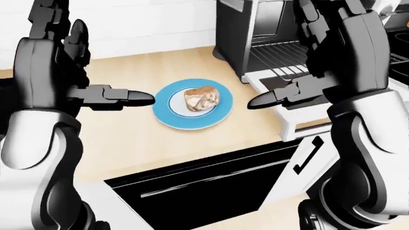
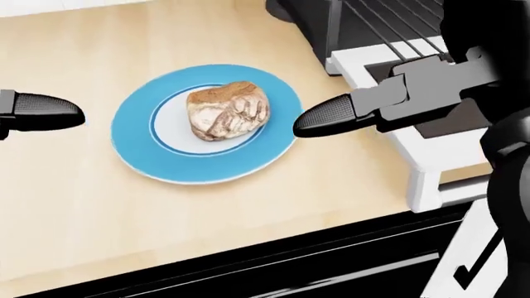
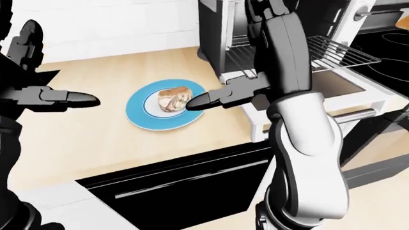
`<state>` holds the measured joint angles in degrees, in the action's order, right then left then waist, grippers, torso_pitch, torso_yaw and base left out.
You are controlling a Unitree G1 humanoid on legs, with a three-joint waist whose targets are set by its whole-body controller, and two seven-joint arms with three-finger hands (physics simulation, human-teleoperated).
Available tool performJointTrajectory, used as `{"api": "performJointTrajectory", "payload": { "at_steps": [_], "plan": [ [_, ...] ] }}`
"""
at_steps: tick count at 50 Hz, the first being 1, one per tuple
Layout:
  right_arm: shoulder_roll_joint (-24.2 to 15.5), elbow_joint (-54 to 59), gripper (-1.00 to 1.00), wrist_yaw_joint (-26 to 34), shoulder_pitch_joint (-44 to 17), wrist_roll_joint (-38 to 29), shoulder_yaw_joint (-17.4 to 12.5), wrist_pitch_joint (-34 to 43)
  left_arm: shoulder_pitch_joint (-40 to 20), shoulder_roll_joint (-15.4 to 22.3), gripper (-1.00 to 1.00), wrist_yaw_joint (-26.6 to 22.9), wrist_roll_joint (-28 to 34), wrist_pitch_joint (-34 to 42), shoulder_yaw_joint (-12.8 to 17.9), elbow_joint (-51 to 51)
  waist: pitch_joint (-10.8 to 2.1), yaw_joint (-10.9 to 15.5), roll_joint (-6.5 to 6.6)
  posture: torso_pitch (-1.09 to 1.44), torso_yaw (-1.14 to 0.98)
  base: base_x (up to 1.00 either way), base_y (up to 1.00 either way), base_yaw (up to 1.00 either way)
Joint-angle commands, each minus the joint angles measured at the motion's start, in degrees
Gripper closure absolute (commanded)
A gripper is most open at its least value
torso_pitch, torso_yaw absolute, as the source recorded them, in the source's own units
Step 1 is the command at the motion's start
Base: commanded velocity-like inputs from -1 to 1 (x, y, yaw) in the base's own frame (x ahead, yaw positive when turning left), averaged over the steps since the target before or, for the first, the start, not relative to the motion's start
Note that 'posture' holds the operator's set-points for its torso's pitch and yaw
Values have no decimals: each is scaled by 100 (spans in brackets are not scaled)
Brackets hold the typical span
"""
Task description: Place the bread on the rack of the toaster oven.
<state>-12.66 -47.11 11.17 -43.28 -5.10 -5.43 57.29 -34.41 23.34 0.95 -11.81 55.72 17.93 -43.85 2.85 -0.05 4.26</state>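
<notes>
On the right of the right-eye view, a toaster oven (image 3: pixel 281 43) stands open, its wire rack (image 3: pixel 332 50) pulled out. Beside it, a wooden counter (image 2: pixel 74 205) holds a blue plate (image 2: pixel 137 152) with the bread (image 2: pixel 228 110) on it. Left hand (image 1: pixel 96 93) and right hand (image 1: pixel 297 91) flank the plate, fingers closed together, holding nothing.

Crusty brown bread (image 2: pixel 228 110) sits mid-plate (blue rim), left of the open toaster oven's (image 1: pixel 246 28) rack (image 3: pixel 332 51).
</notes>
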Motion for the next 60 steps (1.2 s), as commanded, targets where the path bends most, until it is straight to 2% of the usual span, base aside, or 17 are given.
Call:
{"api": "performJointTrajectory", "payload": {
  "at_steps": [1, 5, 8, 9, 19, 22, 26, 29, 30, 32, 34, 35, 38, 42, 43, 48, 60],
  "plan": [
    [-45, -16, -100, -31, -81, 37, -49, -101, -86, 22, -100, 18, 21, -71, 25, -50, 1, 2, -17, 0, 0, 0, 0, 0],
    [16, 4, -100, -81, -13, 32, -30, -153, -61, 18, -100, 9, 6, -72, 39, -72, -67, -37, -301, 0, 0, 0, 0, 0],
    [-24, -21, -100, -71, 29, 9, 17, -178, -65, 28, -100, 18, 21, -81, 27, -57, -113, -24, -314, 0, 0, 0, 0, 0],
    [-79, -6, -100, -85, 32, -75, 49, -170, -73, 20, -100, 23, 22, -81, 20, -52, -239, 15, -284, 0, 0, 0, 0, 20],
    [-43, -60, -100, -9, -15, -17, -13, -90, -83, 12, -100, 15, 51, -111, 0, -17, -182, 62, -412, 0, 0, 0, 0, 28],
    [-53, -76, -100, -5, -4, -1, -21, -84, -80, 0, -100, 14, 68, -129, -26, -4, -138, 50, -535, 0, 0, 0, 0, 30],
    [-72, -85, -100, -1, 11, -4, -27, -76, -62, -6, -100, -6, 71, -113, -12, -43, -69, 28, -362, 0, 0, 0, 0, 30],
    [-50, -72, -100, 2, 22, 22, -24, -104, -61, 0, -100, -12, 63, -87, 1, -69, -137, -22, -5, 0, 0, 0, 0, 30],
    [-38, -77, -100, -5, 22, 32, -29, -97, -60, 0, -100, -17, 59, -83, 5, -75, -226, -39, 11, 0, 0, 0, 0, 31],
    [-57, -77, -100, -8, 35, 24, -24, -110, -52, 7, -100, -23, 51, -74, 34, -86, -138, 12, 34, 0, 0, 0, 0, 36],
    [-69, -89, -100, -8, 39, 18, -22, -102, -53, 9, -100, -24, 44, -68, 39, -89, -168, 64, -76, 0, 0, 0, 0, 36],
    [-96, -71, -100, -13, 40, -31, 23, -98, -49, 19, -100, -23, 42, -69, 53, -90, -51, 15, -158, 0, 0, 0, 0, 5],
    [-68, -95, -100, -55, 15, -24, -36, -12, -61, 29, -100, -7, 33, -53, 54, -93, 66, 25, -295, 0, 0, 0, 0, 0],
    [-29, -25, -100, -88, -15, -15, -31, -24, -90, 42, -100, 4, 15, -46, 49, -82, -25, 152, -636, 0, 0, 0, 0, 0],
    [-13, -16, -100, -101, -26, 9, -50, -24, -92, 44, -100, 8, 15, -47, 46, -78, 28, 110, -496, 0, 0, 0, 0, 0],
    [-13, 41, -100, -98, -22, -6, 16, -67, -105, 50, -100, 17, 10, -53, 33, -60, -64, 29, -353, 0, 0, 0, 0, 0],
    [75, 328, -100, 78, -145, -262, 299, -156, -56, 55, -100, 20, 15, -93, 47, -52, -130, -29, -336, 0, 0, 0, 0, 0]
  ]
}}
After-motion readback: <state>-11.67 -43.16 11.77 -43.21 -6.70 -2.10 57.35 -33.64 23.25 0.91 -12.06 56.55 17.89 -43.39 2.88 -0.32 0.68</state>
